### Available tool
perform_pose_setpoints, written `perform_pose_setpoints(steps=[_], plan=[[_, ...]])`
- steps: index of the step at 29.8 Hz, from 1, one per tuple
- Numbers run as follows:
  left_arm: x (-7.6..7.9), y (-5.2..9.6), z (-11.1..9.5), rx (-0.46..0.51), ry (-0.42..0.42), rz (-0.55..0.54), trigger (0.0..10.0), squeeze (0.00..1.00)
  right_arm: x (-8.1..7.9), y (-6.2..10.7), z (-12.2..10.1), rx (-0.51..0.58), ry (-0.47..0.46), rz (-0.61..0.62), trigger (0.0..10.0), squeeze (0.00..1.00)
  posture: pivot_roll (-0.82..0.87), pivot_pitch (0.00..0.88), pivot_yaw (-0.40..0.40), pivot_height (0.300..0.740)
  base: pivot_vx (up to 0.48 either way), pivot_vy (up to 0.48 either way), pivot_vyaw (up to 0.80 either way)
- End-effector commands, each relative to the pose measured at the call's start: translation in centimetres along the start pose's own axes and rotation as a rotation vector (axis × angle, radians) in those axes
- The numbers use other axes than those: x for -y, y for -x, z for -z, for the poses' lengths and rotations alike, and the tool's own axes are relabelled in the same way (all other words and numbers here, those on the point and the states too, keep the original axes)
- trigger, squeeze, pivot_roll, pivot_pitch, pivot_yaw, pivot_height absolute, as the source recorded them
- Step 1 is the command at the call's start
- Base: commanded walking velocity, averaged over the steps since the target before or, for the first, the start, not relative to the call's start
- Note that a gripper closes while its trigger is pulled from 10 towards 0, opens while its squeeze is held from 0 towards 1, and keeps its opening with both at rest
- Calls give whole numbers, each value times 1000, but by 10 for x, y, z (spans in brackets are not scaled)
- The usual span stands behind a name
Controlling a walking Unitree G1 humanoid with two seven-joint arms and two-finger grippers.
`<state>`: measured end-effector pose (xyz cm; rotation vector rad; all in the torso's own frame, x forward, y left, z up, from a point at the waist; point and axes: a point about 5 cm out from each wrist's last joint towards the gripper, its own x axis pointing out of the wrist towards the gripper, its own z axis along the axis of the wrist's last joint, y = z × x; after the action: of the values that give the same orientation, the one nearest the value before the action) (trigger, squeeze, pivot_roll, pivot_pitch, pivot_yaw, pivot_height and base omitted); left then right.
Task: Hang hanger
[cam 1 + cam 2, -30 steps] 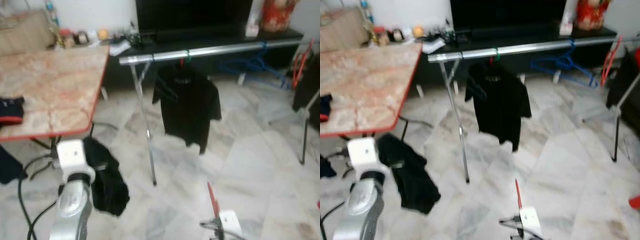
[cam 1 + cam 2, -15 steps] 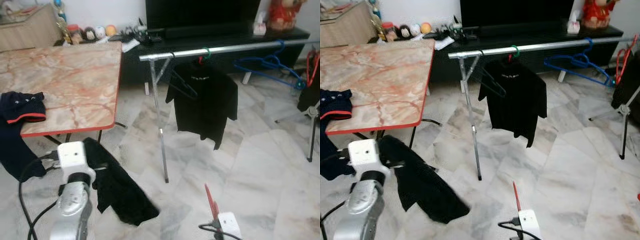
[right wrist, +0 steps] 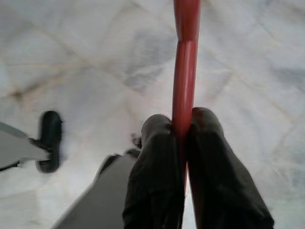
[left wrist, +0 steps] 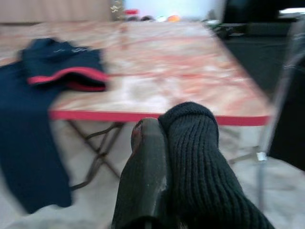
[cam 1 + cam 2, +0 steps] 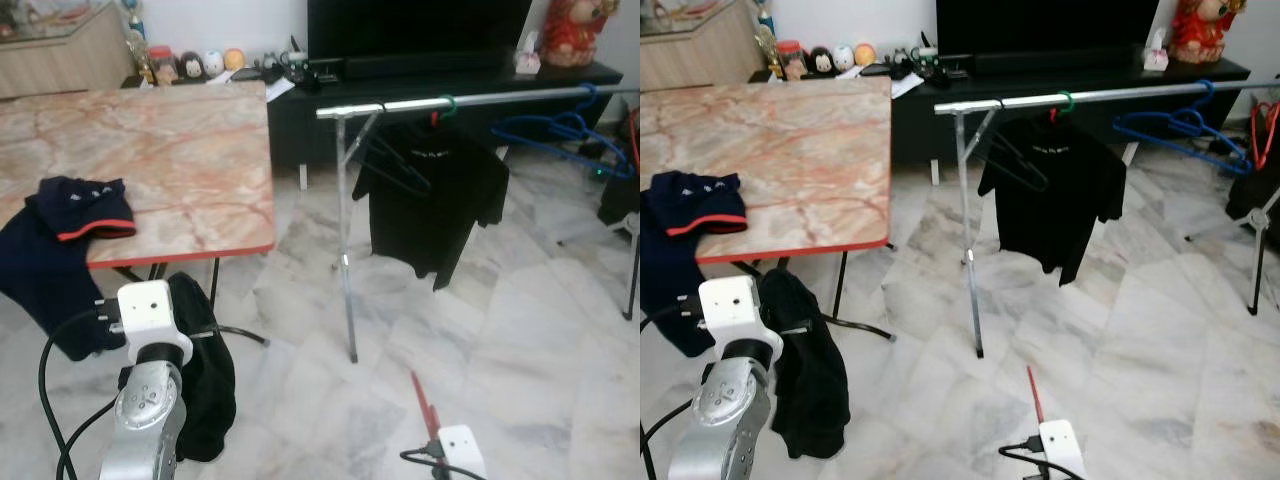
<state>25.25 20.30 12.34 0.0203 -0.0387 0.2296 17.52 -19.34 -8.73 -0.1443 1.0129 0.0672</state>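
A marble-patterned, red-edged counter (image 5: 170, 160) carries a navy garment (image 5: 70, 215) over its near edge. Beside it, the silver metal clothes rail (image 5: 470, 99) holds a black T-shirt (image 5: 432, 200). The left gripper (image 4: 164, 143) has its jaws clenched on dark knitted cloth (image 4: 200, 162); the right gripper (image 3: 183, 138) has its jaws grasping the thin red plastic hanger (image 3: 185, 62) low over the marble floor (image 5: 520, 330).

Red hanger (image 3: 185, 71), thin, pinched in the right claw (image 3: 182, 125), jutting up over marble floor
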Motion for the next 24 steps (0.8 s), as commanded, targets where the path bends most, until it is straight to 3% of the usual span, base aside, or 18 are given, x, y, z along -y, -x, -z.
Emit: perform_pose_setpoints(steps=[1,24], plan=[[4,-2,-12,50,-1,10,10000,0,-2,0,-1,7,1,-9,10000,0,8,0,28,740,0,330,0],[5,-3,-12,53,1,12,10000,0,-4,0,0,2,16,-18,10000,0,9,0,25,740,0,321,0]])
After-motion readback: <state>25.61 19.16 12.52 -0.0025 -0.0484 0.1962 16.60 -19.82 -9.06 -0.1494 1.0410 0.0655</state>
